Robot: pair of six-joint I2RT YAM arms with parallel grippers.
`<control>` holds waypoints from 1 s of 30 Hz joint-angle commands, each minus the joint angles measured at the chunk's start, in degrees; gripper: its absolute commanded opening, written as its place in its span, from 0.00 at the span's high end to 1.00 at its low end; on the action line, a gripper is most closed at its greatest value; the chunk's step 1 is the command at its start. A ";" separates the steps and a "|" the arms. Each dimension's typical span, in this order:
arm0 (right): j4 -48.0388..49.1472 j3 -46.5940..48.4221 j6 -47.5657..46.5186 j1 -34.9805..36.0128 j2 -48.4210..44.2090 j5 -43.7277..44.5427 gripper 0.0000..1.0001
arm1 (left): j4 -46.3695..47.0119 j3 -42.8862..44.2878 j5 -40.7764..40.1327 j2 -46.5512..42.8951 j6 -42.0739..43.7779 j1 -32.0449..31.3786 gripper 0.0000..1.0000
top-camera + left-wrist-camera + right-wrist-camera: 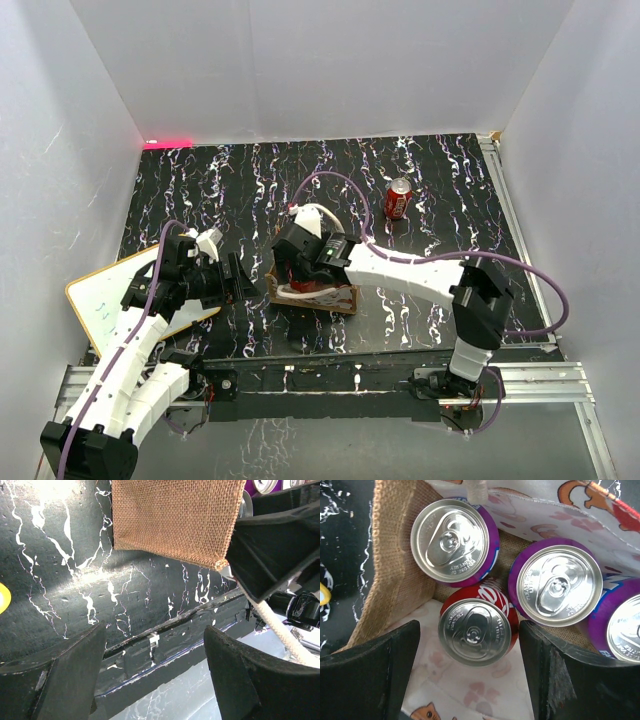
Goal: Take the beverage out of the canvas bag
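The canvas bag point(340, 298) stands near the table's front edge, its burlap side point(175, 515) filling the top of the left wrist view. My right gripper point(312, 270) points down into it. In the right wrist view it point(469, 632) is open, its fingers either side of a red can point(476, 627) with a gap on the left side only. Three purple cans point(454, 540) point(555, 582) point(620, 625) stand upright around the red one. My left gripper point(243, 281) hovers just left of the bag, open and empty point(155, 635). Another red can point(398, 198) stands on the table at the back right.
A white board with an orange rim point(100, 290) lies at the front left under my left arm. A cream rope handle point(280, 630) hangs beside the left gripper's right finger. Inside the bag lies a printed white lining point(470, 695). White walls enclose the table.
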 commanded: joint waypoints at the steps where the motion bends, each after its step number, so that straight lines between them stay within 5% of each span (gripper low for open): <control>1: 0.57 3.41 1.54 0.39 3.51 2.14 0.17 | -0.22 -0.01 1.70 -0.95 0.46 0.56 0.24; 17: 2.24 2.56 3.20 0.49 10.88 0.01 0.19 | -0.57 0.12 1.45 0.22 0.34 0.78 0.25; 30: 4.38 2.10 2.42 0.49 11.27 0.62 0.56 | -1.67 1.04 0.05 2.14 0.59 0.03 0.28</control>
